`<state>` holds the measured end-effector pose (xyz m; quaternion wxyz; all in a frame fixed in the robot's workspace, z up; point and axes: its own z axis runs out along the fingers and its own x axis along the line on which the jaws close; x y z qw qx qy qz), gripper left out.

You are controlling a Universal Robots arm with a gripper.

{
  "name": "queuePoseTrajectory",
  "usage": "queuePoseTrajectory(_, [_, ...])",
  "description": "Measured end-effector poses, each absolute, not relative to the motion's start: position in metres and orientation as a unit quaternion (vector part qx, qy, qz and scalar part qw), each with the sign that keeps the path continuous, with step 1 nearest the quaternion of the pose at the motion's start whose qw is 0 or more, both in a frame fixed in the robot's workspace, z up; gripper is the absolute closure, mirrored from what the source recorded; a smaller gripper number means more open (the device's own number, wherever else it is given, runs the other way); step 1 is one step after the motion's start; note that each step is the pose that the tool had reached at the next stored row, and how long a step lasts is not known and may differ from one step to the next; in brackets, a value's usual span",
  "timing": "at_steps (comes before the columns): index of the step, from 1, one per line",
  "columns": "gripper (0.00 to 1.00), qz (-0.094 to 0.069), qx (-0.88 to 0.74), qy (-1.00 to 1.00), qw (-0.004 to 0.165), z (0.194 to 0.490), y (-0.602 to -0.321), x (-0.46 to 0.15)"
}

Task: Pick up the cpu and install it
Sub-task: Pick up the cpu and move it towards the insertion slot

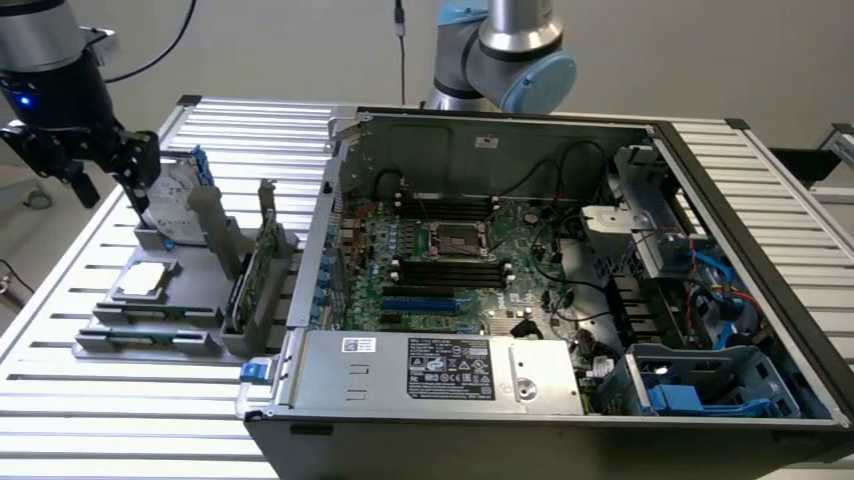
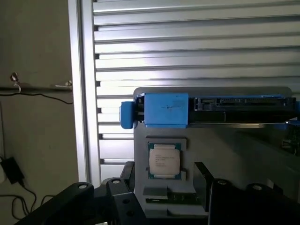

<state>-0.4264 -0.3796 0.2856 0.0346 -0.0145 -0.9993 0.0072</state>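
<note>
Clearly holds nothing in the tool (image 1: 107, 176), spread wide. Finds the cpu (image 1: 144, 280) flat on the grey holder (image 1: 140, 338), below and slightly toward the exterior view's right.

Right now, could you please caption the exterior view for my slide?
Open hand over the parts tray, where the cpu lies, beside the open computer.

Soft, even room light. Glare whitens the ribbed aluminium slatted tabletop (image 2: 187, 47) in the wrist view; inside the open black computer case (image 1: 534, 455), shadows pool.
</note>
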Motion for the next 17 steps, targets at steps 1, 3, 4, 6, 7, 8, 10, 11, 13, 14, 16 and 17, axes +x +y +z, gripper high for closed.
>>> queuePoseTrajectory(1, [0.38, 0.007, -0.015, -0.999, 0.035, 0.284, -0.38, -0.426])
queuePoseTrajectory(3, [0.38, 0.007, -0.015, -0.999, 0.035, 0.28, -0.38, -0.426])
queuePoseTrajectory(4, [0.38, 0.007, -0.015, -0.999, 0.035, 0.278, -0.381, -0.426])
queuePoseTrajectory(6, [0.38, 0.007, -0.015, -0.999, 0.035, 0.275, -0.384, -0.426])
queuePoseTrajectory(7, [0.38, 0.007, -0.015, -0.999, 0.035, 0.273, -0.385, -0.426])
queuePoseTrajectory(8, [0.38, 0.007, -0.015, -0.999, 0.034, 0.271, -0.387, -0.426])
queuePoseTrajectory(10, [0.38, 0.007, -0.015, -0.999, 0.034, 0.268, -0.391, -0.426])
queuePoseTrajectory(11, [0.38, 0.007, -0.015, -0.999, 0.034, 0.266, -0.393, -0.426])
queuePoseTrajectory(13, [0.38, 0.007, -0.015, -0.999, 0.034, 0.262, -0.396, -0.426])
queuePoseTrajectory(14, [0.38, 0.007, -0.015, -0.999, 0.034, 0.26, -0.398, -0.426])
queuePoseTrajectory(16, [0.38, 0.007, -0.015, -0.999, 0.033, 0.257, -0.402, -0.426])
queuePoseTrajectory(17, [0.38, 0.007, -0.015, -0.999, 0.033, 0.255, -0.403, -0.426])
